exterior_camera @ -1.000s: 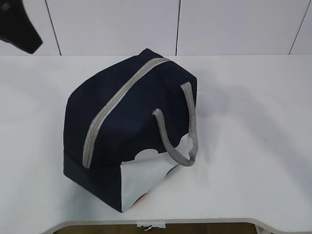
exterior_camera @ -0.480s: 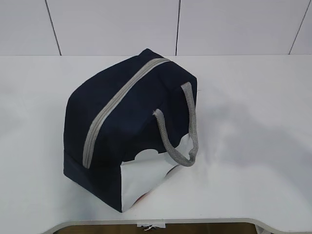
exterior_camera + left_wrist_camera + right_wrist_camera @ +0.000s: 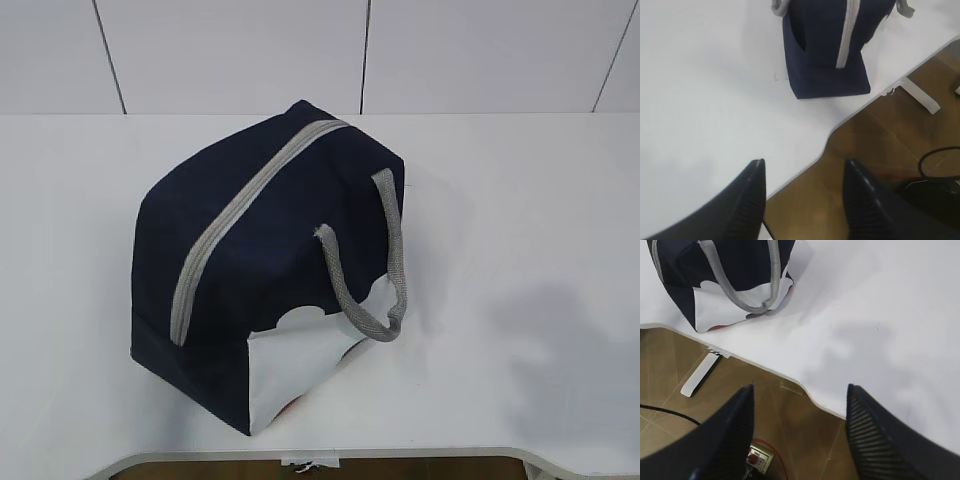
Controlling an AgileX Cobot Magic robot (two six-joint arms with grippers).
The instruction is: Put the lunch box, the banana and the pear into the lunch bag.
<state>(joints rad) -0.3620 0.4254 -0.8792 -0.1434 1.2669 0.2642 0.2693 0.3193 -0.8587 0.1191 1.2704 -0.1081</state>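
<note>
The navy lunch bag point(image 3: 265, 265) stands on the white table point(image 3: 520, 200) with its grey zipper closed along the top, grey handles on the right side and a white side panel facing front. It also shows in the left wrist view point(image 3: 827, 47) and the right wrist view point(image 3: 725, 275). The lunch box, banana and pear are out of view. My left gripper point(image 3: 805, 167) is open and empty over the table's front edge, far from the bag. My right gripper point(image 3: 800, 390) is open and empty over the front edge. Neither gripper shows in the exterior view.
The table's front edge point(image 3: 400, 455) has a curved cut-out. Below it is brown floor point(image 3: 880, 145) with black cables and a table leg point(image 3: 920, 95). A red button box point(image 3: 757, 457) lies on the floor. A white panelled wall stands behind the table.
The dark arm part at the exterior view's top left has left the frame. A faint shadow now lies on the table at the front right. The bag has not moved.
</note>
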